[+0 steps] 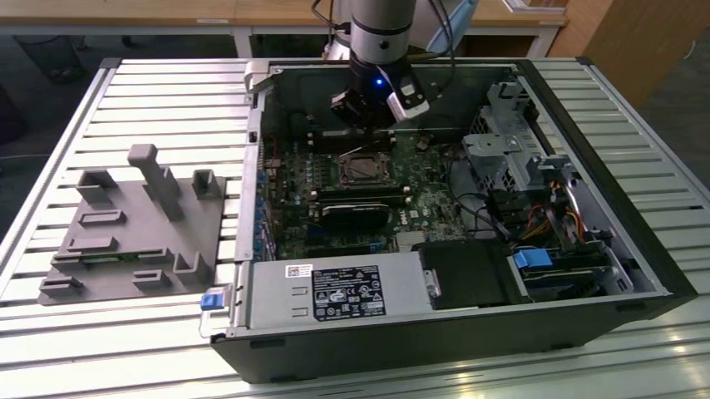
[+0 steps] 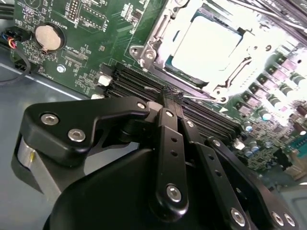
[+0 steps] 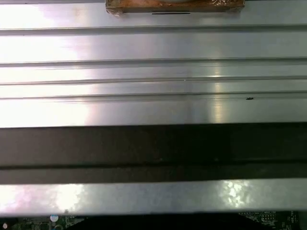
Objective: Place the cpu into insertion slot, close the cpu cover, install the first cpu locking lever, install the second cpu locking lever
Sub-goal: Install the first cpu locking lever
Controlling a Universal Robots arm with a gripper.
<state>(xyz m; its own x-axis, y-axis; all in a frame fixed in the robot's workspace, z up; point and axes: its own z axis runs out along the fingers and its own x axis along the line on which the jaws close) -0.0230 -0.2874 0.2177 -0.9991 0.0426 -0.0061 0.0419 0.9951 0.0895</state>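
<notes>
In the second wrist view the cpu (image 2: 206, 45) lies flat in the insertion slot (image 2: 144, 50), its pale metal face showing. The silvery cpu cover (image 2: 156, 28) lies down around it as a frame. My gripper (image 2: 170, 93) has its black fingers (image 2: 168, 129) pressed together with nothing between them. The tips hover over the long black memory slots (image 2: 129, 81) right beside the socket. In the exterior view the gripper (image 1: 364, 133) hangs inside the open computer case, just behind the insertion slot (image 1: 361, 170). Whether the locking levers are latched cannot be told.
The black computer case (image 1: 621, 249) lies open on a slatted metal table (image 1: 166, 91). A power supply (image 1: 332, 295), drive cage (image 1: 510, 141) and cables (image 1: 554, 220) crowd the case. A grey plastic fixture (image 1: 133, 224) sits at the exterior view's left. A round battery (image 2: 49, 37) sits on the board.
</notes>
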